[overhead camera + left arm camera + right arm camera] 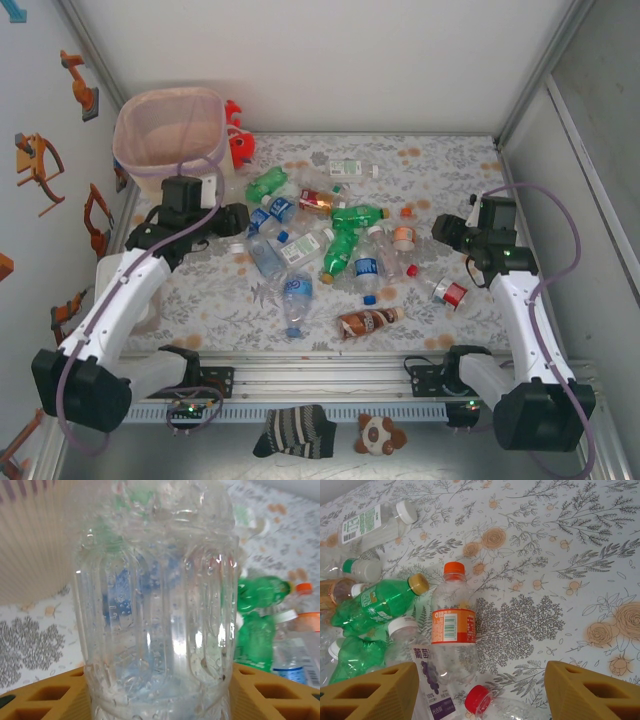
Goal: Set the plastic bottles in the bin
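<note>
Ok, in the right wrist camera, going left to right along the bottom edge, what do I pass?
Yellow plastic end effector finger → clear plastic bottle with white cap and purple-printed label → clear bottle with round red cap → bare floral tablecloth → other yellow end effector finger.

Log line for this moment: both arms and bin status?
left gripper: clear bottle between fingers, grip unconfirmed | right gripper: open, orange-capped bottle ahead | bin: no bottles visible inside

Bright, even light — the near clear bottle (155, 610) blurs, glinting.
</note>
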